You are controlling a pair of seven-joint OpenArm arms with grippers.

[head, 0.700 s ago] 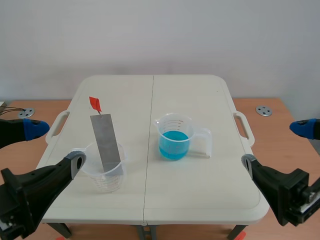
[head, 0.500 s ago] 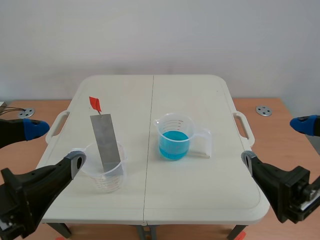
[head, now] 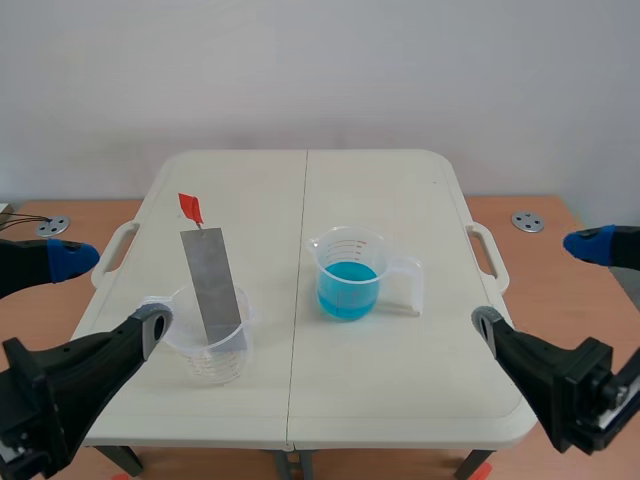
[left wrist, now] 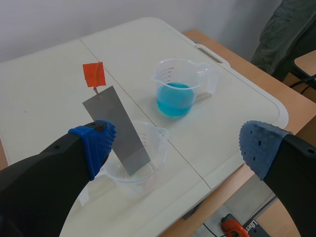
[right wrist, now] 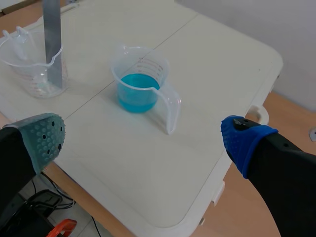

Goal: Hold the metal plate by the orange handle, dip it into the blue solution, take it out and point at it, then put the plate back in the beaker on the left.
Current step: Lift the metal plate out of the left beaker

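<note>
A grey metal plate (head: pixel 212 285) leans upright in a clear empty beaker (head: pixel 215 358) on the table's left half, its orange handle (head: pixel 190 208) at the top. A second clear beaker (head: pixel 348 262) holding blue solution (head: pixel 347 290) stands right of the table's middle seam. My left gripper (head: pixel 110 290) is open at the table's left edge, near the plate's beaker, holding nothing. The left wrist view shows the plate (left wrist: pixel 116 131) ahead, close to one finger of that gripper (left wrist: pixel 177 148). My right gripper (head: pixel 537 285) is open at the right edge; the blue beaker (right wrist: pixel 140 81) lies ahead of the gripper (right wrist: pixel 143 140).
The white folding table (head: pixel 400 380) has a carry handle (head: pixel 490 255) on each side and stands on a wooden surface. Round metal discs (head: pixel 527 221) lie on the wood at both sides. A grey wall is behind.
My right gripper has shifted a little to the left, toward the table. The left gripper, plate and both beakers have not moved.
</note>
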